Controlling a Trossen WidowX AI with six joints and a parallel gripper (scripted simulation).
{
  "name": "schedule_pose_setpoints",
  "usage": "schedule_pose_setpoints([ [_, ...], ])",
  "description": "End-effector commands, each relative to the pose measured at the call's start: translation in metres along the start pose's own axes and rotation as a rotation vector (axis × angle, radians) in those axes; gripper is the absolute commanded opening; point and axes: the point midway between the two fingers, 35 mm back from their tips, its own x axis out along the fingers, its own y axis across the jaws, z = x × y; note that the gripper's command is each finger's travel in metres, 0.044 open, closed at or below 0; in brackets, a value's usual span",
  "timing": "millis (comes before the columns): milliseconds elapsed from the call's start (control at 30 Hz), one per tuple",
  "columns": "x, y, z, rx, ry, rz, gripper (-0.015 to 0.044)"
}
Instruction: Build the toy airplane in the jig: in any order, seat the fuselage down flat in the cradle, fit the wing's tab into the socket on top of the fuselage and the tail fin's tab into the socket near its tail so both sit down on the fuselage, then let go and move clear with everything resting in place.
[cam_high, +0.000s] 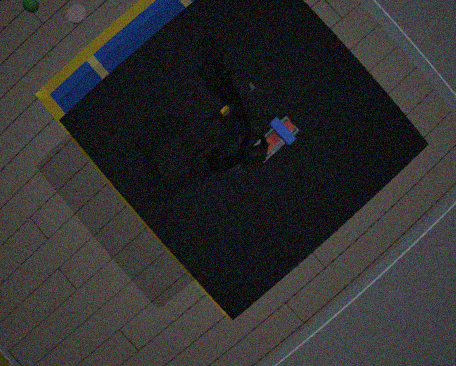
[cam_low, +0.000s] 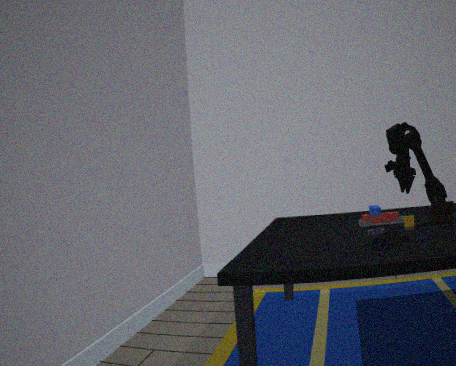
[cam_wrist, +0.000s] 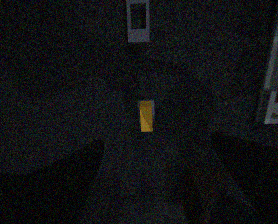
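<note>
The red fuselage lies in the grey jig. The blue wing lies across the top of the fuselage; its tab is hidden. The orange-yellow tail fin stands apart from the jig on the black table. My gripper is open and empty, pointing down well above the table. In the wrist view the fin shows between and a little beyond the fingertips. The arm hides one end of the jig in the top view.
A grey holder with a rectangular opening lies near the fin; it also shows at the top of the wrist view. The black table bears everything. The jig stands to the right in the wrist view.
</note>
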Motion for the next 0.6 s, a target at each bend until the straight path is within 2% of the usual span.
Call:
schedule_pose_setpoints([
  [0,0.007,0.009,-0.013,0.02,0.014,-0.017,0.044],
  [133,0.01,0.009,-0.013,0.02,0.014,-0.017,0.044],
  [300,0.062,0.008,-0.014,0.021,0.013,-0.018,0.044],
  [567,0.078,0.008,-0.014,0.022,0.013,-0.018,0.044],
])
